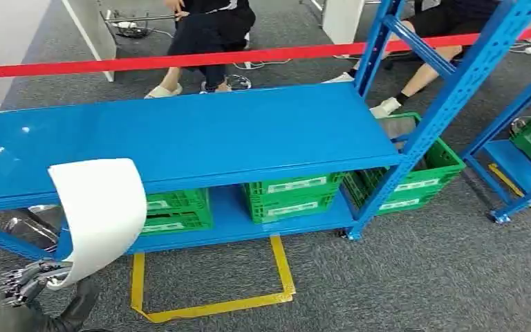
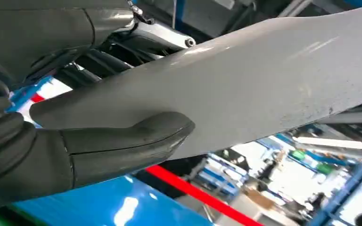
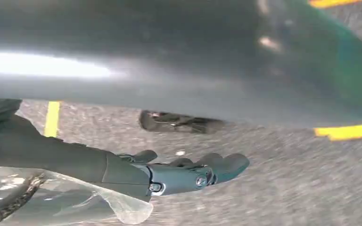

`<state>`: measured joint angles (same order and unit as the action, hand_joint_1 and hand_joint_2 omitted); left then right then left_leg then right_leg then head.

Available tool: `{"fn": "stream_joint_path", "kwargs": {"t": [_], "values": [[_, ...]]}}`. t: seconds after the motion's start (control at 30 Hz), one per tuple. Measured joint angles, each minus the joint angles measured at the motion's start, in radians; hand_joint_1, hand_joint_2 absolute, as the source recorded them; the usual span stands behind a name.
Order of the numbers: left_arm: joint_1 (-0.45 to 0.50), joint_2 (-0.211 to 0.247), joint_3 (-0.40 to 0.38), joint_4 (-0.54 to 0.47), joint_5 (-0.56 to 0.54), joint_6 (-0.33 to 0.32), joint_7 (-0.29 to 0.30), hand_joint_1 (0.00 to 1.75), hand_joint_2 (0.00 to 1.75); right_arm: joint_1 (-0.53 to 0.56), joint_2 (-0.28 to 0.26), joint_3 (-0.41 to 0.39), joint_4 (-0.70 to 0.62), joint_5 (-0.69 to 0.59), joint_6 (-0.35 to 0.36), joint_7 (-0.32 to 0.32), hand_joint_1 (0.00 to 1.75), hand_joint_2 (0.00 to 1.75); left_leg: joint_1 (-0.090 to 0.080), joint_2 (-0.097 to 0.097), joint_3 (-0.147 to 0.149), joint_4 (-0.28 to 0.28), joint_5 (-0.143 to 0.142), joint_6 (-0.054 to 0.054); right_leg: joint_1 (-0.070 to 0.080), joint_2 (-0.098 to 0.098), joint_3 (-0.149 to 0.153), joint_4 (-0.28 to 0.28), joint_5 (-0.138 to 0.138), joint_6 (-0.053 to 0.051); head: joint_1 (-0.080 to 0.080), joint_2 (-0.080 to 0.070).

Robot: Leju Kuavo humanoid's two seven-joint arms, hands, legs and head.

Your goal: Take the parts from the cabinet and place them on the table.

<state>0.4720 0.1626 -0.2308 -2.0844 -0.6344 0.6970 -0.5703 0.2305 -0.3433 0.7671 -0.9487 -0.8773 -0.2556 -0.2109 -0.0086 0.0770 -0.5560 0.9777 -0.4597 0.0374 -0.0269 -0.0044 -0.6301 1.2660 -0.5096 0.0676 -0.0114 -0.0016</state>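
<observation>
At the near left of the head view, the left hand [image 1: 29,282] grips the lower end of a curved white part [image 1: 100,216], fingers closed on its edge. The part rises from the hand and arches over in front of the near edge of the top shelf [image 1: 180,135] of a blue rack [image 1: 449,90]. On the lower shelf [image 1: 238,223] stand two stacks of green crates [image 1: 294,196], side by side, the left one partly hidden by the part; a third stack [image 1: 418,173] sits at the rack's right end, beside the upright. Yellow tape [image 1: 211,304] marks a rectangle on the grey carpet [image 1: 415,277] near the rack. A red band [image 1: 180,60] runs across the far side, and beyond it two people [image 1: 211,31] sit. A second blue rack [image 1: 525,159] with another green crate stands at the far right.

In the left wrist view, the thumb [image 2: 127,143] of the left hand presses flat on the face of the white part [image 2: 264,80], while the darker fingers [image 2: 103,61] lie on its other side, so the part is clamped between them. The part runs long and away from the hand. The blue shelf [image 2: 108,205] and red band [image 2: 193,193] show behind it.

In the right wrist view, the right hand [image 3: 179,172] hangs above the carpet [image 3: 287,188] with fingers stretched out and slightly apart, holding nothing. A bit of clear plastic film [image 3: 75,202] lies by the wrist. Yellow tape [image 3: 52,117] crosses the carpet, and a large blurred grey shape spans the picture; I cannot tell what it is.
</observation>
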Motion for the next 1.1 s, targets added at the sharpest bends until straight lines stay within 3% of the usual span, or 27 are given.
{"fn": "stream_joint_path", "kwargs": {"t": [0.03, 0.1, 0.13, 0.23, 0.27, 0.3, 0.33, 0.37, 0.4, 0.43, 0.47, 0.53, 0.57, 0.6, 0.63, 0.7, 0.73, 0.77, 0.8, 0.83, 0.87, 0.9, 0.93, 0.97, 1.03, 1.07, 1.1], "values": [[0.000, -0.002, 0.000, 0.000, 0.007, 0.000, 0.005, 1.75, 1.75, 0.001, -0.003, 0.002, -0.003, -0.007, -0.003, -0.004, 0.00, 0.00, 0.001, 0.012, -0.017, 0.014, 0.003, -0.005, -0.003, -0.015, 0.058, -0.066, 0.015, 0.004, 0.000, 0.000], [0.000, -0.003, 0.000, 0.000, 0.022, 0.000, 0.013, 1.75, 1.75, -0.004, -0.008, 0.007, -0.015, -0.022, -0.012, -0.013, 0.00, 0.00, -0.004, 0.030, -0.042, 0.046, 0.005, -0.013, 0.005, -0.077, 0.195, -0.251, -0.053, 0.007, 0.003, 0.000], [-0.001, -0.003, -0.001, 0.000, 0.026, 0.002, 0.020, 1.75, 1.75, -0.004, -0.011, 0.009, -0.022, -0.031, -0.018, -0.017, 0.00, 0.00, -0.006, 0.044, -0.044, 0.054, 0.011, -0.020, 0.006, -0.068, 0.190, -0.282, -0.081, -0.018, -0.001, 0.000], [-0.008, -0.002, -0.004, 0.005, 0.020, 0.002, 0.048, 1.75, 1.75, 0.012, -0.018, 0.016, -0.031, -0.057, -0.028, -0.027, 0.00, 0.00, -0.001, 0.069, -0.049, 0.056, 0.031, -0.033, 0.008, -0.042, 0.165, -0.281, -0.061, -0.049, 0.002, 0.000], [-0.009, -0.003, -0.006, 0.006, 0.020, 0.001, 0.053, 1.75, 1.75, 0.016, -0.018, 0.019, -0.032, -0.064, -0.031, -0.029, 0.00, 0.00, 0.006, 0.026, -0.057, 0.065, -0.005, -0.045, 0.006, -0.037, 0.155, -0.280, -0.051, -0.055, 0.000, 0.000], [-0.007, -0.002, -0.009, 0.008, 0.020, 0.001, 0.059, 1.75, 1.75, 0.017, -0.019, 0.022, -0.036, -0.069, -0.032, -0.031, 0.00, 0.00, 0.011, -0.027, -0.064, 0.106, -0.078, -0.052, 0.006, -0.027, 0.138, -0.280, -0.037, -0.061, 0.001, 0.000], [-0.007, -0.001, -0.010, 0.010, 0.021, 0.001, 0.061, 1.75, 1.75, 0.017, -0.021, 0.023, -0.040, -0.072, -0.033, -0.033, 0.00, 0.00, 0.012, -0.052, -0.075, 0.173, -0.147, -0.056, 0.006, -0.018, 0.121, -0.279, -0.023, -0.065, -0.001, 0.000], [-0.008, -0.001, -0.010, 0.012, 0.022, 0.001, 0.066, 1.75, 1.75, 0.017, -0.023, 0.023, -0.043, -0.074, -0.036, -0.034, 0.00, 0.00, 0.012, -0.061, -0.085, 0.244, -0.197, -0.058, 0.007, -0.007, 0.106, -0.278, -0.010, -0.067, 0.001, 0.000], [-0.010, -0.001, -0.012, 0.014, 0.023, 0.001, 0.071, 1.75, 1.75, 0.017, -0.024, 0.023, -0.048, -0.079, -0.040, -0.035, 0.00, 0.00, 0.012, -0.066, -0.088, 0.306, -0.223, -0.057, 0.009, 0.006, 0.099, -0.277, 0.004, -0.066, 0.000, 0.000], [-0.013, 0.000, -0.014, 0.016, 0.024, 0.001, 0.079, 1.75, 1.75, 0.018, -0.024, 0.024, -0.053, -0.085, -0.044, -0.035, 0.00, 0.00, 0.011, -0.067, -0.080, 0.333, -0.214, -0.054, 0.010, 0.018, 0.082, -0.275, 0.017, -0.066, 0.000, 0.000], [-0.016, 0.003, -0.016, 0.018, 0.026, 0.001, 0.084, 1.75, 1.75, 0.020, -0.024, 0.027, -0.056, -0.092, -0.049, -0.036, 0.00, 0.00, 0.011, -0.069, -0.058, 0.324, -0.180, -0.050, 0.012, 0.029, 0.066, -0.272, 0.029, -0.066, 0.000, 0.000], [-0.021, 0.006, -0.022, 0.021, 0.028, 0.001, 0.087, 1.75, 1.75, 0.023, -0.026, 0.032, -0.060, -0.100, -0.055, -0.039, 0.00, 0.00, 0.010, -0.084, 0.048, 0.174, -0.105, -0.035, 0.014, 0.055, 0.037, -0.268, 0.050, -0.063, 0.000, 0.000], [-0.025, 0.008, -0.023, 0.022, 0.031, 0.001, 0.088, 1.75, 1.75, 0.023, -0.026, 0.033, -0.064, -0.102, -0.057, -0.041, 0.00, 0.00, 0.009, -0.122, 0.108, 0.077, -0.093, -0.023, 0.014, 0.066, 0.029, -0.268, 0.061, -0.061, 0.001, 0.000], [-0.027, 0.010, -0.026, 0.023, 0.032, 0.001, 0.091, 1.75, 1.75, 0.024, -0.026, 0.034, -0.069, -0.102, -0.057, -0.042, 0.00, 0.00, 0.006, -0.170, 0.146, 0.004, -0.108, -0.009, 0.019, 0.076, 0.020, -0.265, 0.070, -0.054, 0.002, 0.000], [-0.029, 0.010, -0.029, 0.023, 0.034, 0.002, 0.092, 1.75, 1.75, 0.024, -0.029, 0.035, -0.071, -0.104, -0.057, -0.042, 0.00, 0.00, 0.009, -0.165, 0.157, -0.025, -0.114, -0.014, 0.015, 0.088, 0.012, -0.267, 0.084, -0.048, 0.002, 0.000], [-0.036, 0.015, -0.034, 0.028, 0.037, 0.002, 0.095, 1.75, 1.75, 0.027, -0.030, 0.038, -0.073, -0.106, -0.060, -0.043, 0.00, 0.00, 0.002, -0.144, 0.143, -0.021, -0.108, -0.013, 0.009, 0.111, -0.002, -0.274, 0.110, -0.030, 0.001, 0.000], [-0.039, 0.015, -0.037, 0.032, 0.037, 0.002, 0.095, 1.75, 1.75, 0.036, -0.032, 0.040, -0.072, -0.108, -0.061, -0.044, 0.00, 0.00, 0.005, -0.131, 0.139, -0.027, -0.091, -0.009, 0.013, 0.122, -0.016, -0.281, 0.122, -0.022, 0.002, 0.000], [-0.044, 0.015, -0.040, 0.035, 0.037, 0.001, 0.095, 1.75, 1.75, 0.038, -0.034, 0.042, -0.073, -0.108, -0.062, -0.043, 0.00, 0.00, 0.010, -0.109, 0.126, -0.033, -0.078, -0.003, 0.010, 0.086, -0.021, -0.265, 0.094, -0.026, 0.002, 0.000], [-0.044, 0.015, -0.044, 0.038, 0.037, 0.001, 0.096, 1.75, 1.75, 0.038, -0.035, 0.044, -0.073, -0.108, -0.062, -0.042, 0.00, 0.00, 0.008, -0.102, 0.112, -0.033, -0.069, 0.009, 0.012, 0.043, -0.030, -0.233, 0.033, -0.022, 0.010, 0.000], [-0.042, 0.015, -0.045, 0.039, 0.037, 0.001, 0.097, 1.75, 1.75, 0.036, -0.035, 0.045, -0.074, -0.109, -0.062, -0.042, 0.00, 0.00, 0.007, -0.086, 0.099, -0.033, -0.059, 0.010, 0.012, 0.022, -0.051, -0.177, -0.035, -0.016, 0.015, 0.000], [-0.041, 0.016, -0.045, 0.042, 0.037, 0.001, 0.097, 1.75, 1.75, 0.033, -0.035, 0.046, -0.074, -0.110, -0.063, -0.044, 0.00, 0.00, 0.005, -0.071, 0.087, -0.032, -0.049, 0.010, 0.010, 0.013, -0.063, -0.102, -0.096, -0.010, 0.013, 0.000], [-0.042, 0.017, -0.046, 0.045, 0.040, 0.001, 0.097, 1.75, 1.75, 0.031, -0.035, 0.047, -0.075, -0.111, -0.063, -0.045, 0.00, 0.00, 0.004, -0.054, 0.071, -0.030, -0.037, 0.009, 0.007, 0.010, -0.071, -0.023, -0.129, -0.004, 0.013, 0.000], [-0.044, 0.017, -0.048, 0.047, 0.042, 0.001, 0.100, 1.75, 1.75, 0.030, -0.035, 0.047, -0.075, -0.114, -0.063, -0.047, 0.00, 0.00, 0.003, -0.038, 0.053, -0.026, -0.026, 0.008, 0.006, 0.009, -0.070, 0.031, -0.113, 0.000, 0.013, 0.000], [-0.045, 0.017, -0.050, 0.049, 0.045, 0.001, 0.104, 1.75, 1.75, 0.031, -0.035, 0.048, -0.076, -0.119, -0.066, -0.049, 0.00, 0.00, 0.003, -0.026, 0.036, -0.019, -0.017, 0.006, 0.005, 0.009, -0.058, 0.050, -0.068, 0.003, 0.013, 0.000], [-0.049, 0.018, -0.055, 0.053, 0.051, 0.001, 0.116, 1.75, 1.75, 0.033, -0.035, 0.050, -0.079, -0.129, -0.074, -0.058, 0.00, 0.00, 0.002, -0.002, -0.002, -0.002, -0.004, 0.001, 0.003, -0.002, 0.016, -0.008, 0.017, 0.006, 0.013, 0.000], [-0.053, 0.018, -0.058, 0.055, 0.054, 0.001, 0.118, 1.75, 1.75, 0.033, -0.037, 0.052, -0.083, -0.136, -0.077, -0.066, 0.00, 0.00, 0.002, 0.009, -0.015, 0.011, 0.002, -0.003, 0.003, -0.022, 0.087, -0.093, 0.015, 0.007, 0.013, 0.000], [-0.055, 0.021, -0.062, 0.055, 0.058, 0.001, 0.121, 1.75, 1.75, 0.032, -0.037, 0.053, -0.088, -0.143, -0.083, -0.073, 0.00, 0.00, -0.005, 0.016, -0.022, 0.024, 0.004, -0.008, 0.004, -0.071, 0.188, -0.215, -0.033, 0.007, 0.016, 0.000]]}}
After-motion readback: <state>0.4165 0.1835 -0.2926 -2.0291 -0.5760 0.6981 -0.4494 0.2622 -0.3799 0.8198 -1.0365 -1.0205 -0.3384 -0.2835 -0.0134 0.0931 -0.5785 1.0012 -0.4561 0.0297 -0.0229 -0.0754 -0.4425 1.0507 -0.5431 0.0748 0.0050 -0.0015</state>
